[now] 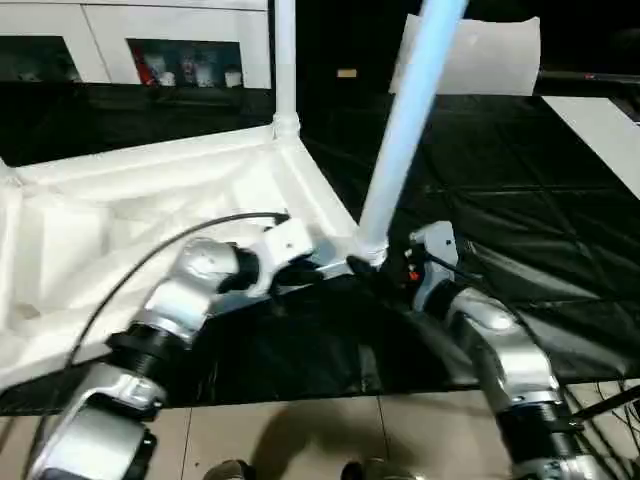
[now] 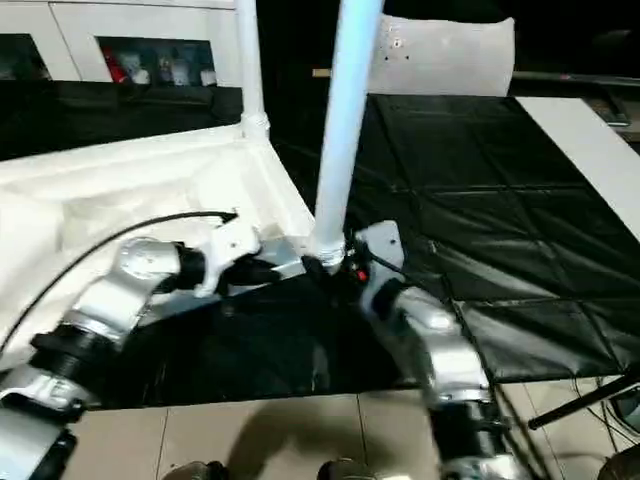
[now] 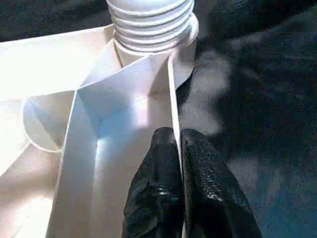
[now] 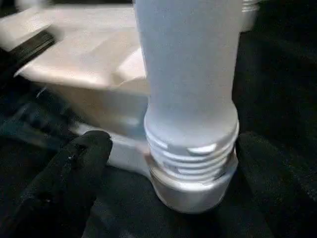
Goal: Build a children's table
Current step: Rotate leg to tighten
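With my left gripper point(image 3: 178, 148) clamping the tabletop point(image 1: 150, 200) rim, I'd regrip the leg point(image 4: 190, 89) between my spread right gripper point(image 4: 173, 163) and twist squarely.

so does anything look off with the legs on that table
Yes. The near leg leans away from the tabletop while the far leg stands upright. In the right wrist view its threads are still exposed above the corner socket, so it looks not fully screwed in.

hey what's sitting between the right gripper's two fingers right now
The near leg's threaded base, seated in the tabletop's corner socket, stands between the right gripper's spread fingers without touching either, seen in the right wrist view.
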Motion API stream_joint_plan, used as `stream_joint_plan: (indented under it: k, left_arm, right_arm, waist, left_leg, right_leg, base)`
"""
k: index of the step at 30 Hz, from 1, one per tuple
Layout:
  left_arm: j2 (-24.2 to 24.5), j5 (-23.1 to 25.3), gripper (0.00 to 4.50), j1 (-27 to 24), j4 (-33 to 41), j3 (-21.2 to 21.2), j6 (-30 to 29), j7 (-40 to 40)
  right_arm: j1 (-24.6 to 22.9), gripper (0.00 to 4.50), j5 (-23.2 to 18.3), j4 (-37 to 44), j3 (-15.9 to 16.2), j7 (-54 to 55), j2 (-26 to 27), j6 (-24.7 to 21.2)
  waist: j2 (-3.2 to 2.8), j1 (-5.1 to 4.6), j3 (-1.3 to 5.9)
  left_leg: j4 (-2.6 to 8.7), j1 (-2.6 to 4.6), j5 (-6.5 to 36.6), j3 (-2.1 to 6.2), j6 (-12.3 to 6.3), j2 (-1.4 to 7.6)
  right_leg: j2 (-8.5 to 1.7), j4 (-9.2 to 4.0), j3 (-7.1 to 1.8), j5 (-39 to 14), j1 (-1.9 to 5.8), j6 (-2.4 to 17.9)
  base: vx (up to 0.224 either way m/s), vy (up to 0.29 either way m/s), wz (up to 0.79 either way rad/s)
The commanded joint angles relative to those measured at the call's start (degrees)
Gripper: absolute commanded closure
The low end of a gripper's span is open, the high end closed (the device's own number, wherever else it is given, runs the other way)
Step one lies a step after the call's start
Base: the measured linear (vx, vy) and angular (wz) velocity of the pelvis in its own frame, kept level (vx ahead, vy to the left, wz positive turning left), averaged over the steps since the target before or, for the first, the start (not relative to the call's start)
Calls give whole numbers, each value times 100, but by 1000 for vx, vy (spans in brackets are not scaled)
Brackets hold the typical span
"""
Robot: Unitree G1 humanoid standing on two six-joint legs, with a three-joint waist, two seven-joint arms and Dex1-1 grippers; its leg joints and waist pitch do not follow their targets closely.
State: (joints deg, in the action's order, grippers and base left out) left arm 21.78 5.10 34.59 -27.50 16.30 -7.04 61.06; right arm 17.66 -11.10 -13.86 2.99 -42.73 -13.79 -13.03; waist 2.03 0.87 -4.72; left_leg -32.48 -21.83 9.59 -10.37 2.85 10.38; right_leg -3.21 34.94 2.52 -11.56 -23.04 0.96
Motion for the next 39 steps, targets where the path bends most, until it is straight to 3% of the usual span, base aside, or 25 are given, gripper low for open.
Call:
stream_joint_plan:
  k: [1, 6, 9, 15, 21, 32, 38, 39]
  left_arm:
    - [88, -13, 450, -71, 9, 267, 309, 469]
    - [324, -150, 450, -29, -151, 423, 687, 1241]
    - [508, -150, 450, 90, -255, 615, 936, 1864]
    - [596, -91, 450, 260, -385, 824, 1231, 2316]
    - [598, -51, 450, 401, -541, 934, 1483, 2553]
    - [556, -22, 450, 584, -863, 999, 1762, 2690]
    - [573, -26, 450, 609, -954, 994, 1775, 2694]
    - [571, -29, 450, 609, -964, 985, 1765, 2685]
  right_arm:
    - [-21, 6, -114, 164, 95, -426, -120, 84]
    - [112, 6, -159, 192, 283, -1222, -657, 57]
    - [305, 6, 39, 10, 536, -1794, -1005, 237]
    - [523, 6, 112, -232, 781, -2320, -1161, 485]
    - [688, 66, 52, -338, 928, -2638, -1170, 527]
    - [834, 166, 126, -584, 1111, -2908, -1112, 741]
    - [721, 182, -4, -520, 1118, -2944, -1061, 616]
    - [705, 182, -34, -516, 1111, -2934, -1045, 591]
  waist:
    - [-52, 40, 391]
    - [-61, 130, 378]
    - [-52, 178, 371]
    - [-48, 247, 369]
    - [-48, 281, 387]
    - [-60, 344, 383]
    - [-61, 365, 388]
    - [-106, 368, 377]
  left_leg:
    - [287, 80, 778, 80, -493, 292]
    - [288, 144, 927, 63, -458, 316]
    - [293, 133, 948, 66, -401, 311]
    - [294, 138, 991, 63, -324, 324]
    - [271, 124, 811, 59, -410, 324]
    - [277, 130, 954, 66, -317, 332]
    - [272, 134, 928, 63, -311, 334]
    - [276, 130, 963, 64, -302, 327]
  right_leg:
    - [-457, -376, -288, -78, 324, 1452]
    - [-467, -376, -284, -186, 280, 1554]
    - [-478, -371, -280, -315, 294, 1517]
    - [-486, -365, -275, -491, 284, 1473]
    - [-482, -311, -263, -85, 298, 1565]
    - [-494, -330, -257, -334, 296, 1537]
    - [-493, -318, -255, -272, 294, 1548]
    - [-482, -333, -254, -240, 289, 1553]
  base:
    - [0, 0, 0]
    - [0, 0, 0]
    - [0, 0, 0]
    - [0, 0, 0]
    - [0, 0, 0]
    - [0, 0, 0]
    - [0, 0, 0]
    - [0, 0, 0]
